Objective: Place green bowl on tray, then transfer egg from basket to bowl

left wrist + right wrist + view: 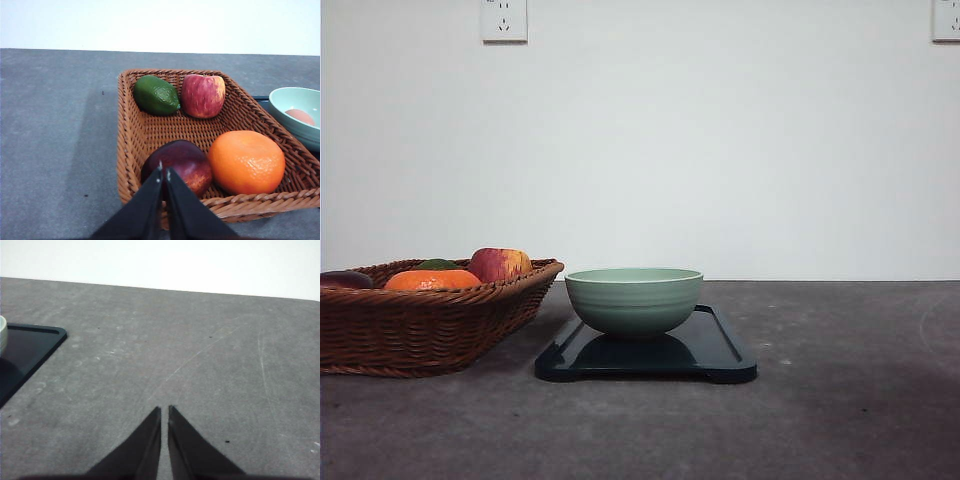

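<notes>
Both grippers closed, empty; egg (pixel 300 116) in green bowl (pixel 295 102), beside left gripper (pixel 164 172)

- A dark red plum (pixel 177 165) lies right at the left gripper's tips.
- An orange (pixel 246 161) sits just beside the plum, touching it.
- A red-yellow apple (pixel 203 95) and a green lime (pixel 156 95) lie farther off, side by side.
- Grey table (pixel 200 365) spreads beyond the right gripper's tips.
- Two wall sockets (pixel 504 19) are on the white wall.
</notes>
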### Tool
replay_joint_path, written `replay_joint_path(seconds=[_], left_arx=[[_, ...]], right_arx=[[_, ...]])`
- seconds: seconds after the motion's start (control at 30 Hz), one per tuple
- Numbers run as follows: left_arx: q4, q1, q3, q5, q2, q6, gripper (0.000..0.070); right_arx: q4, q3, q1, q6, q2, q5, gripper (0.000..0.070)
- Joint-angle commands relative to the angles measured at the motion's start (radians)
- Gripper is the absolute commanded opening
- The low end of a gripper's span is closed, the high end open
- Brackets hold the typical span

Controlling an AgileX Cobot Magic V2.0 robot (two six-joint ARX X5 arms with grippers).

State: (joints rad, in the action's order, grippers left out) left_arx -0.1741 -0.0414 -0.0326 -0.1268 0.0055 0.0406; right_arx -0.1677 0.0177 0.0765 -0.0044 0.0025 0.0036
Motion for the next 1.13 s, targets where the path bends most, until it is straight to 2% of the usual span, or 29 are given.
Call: replay_joint_path(seconds=[0.0, 1.1], left_arx=[[-0.007, 0.001, 0.019, 0.0, -0.002, -0.009, 0.0], [-0.007, 0.001, 0.019, 0.0, -0.002, -0.009, 0.0]], right_arx=[[0.01, -0.005, -0.001, -0.008, 0.001, 0.004, 0.0018], [0.01, -0.005, -0.001, -0.008, 0.001, 0.003, 0.0018]])
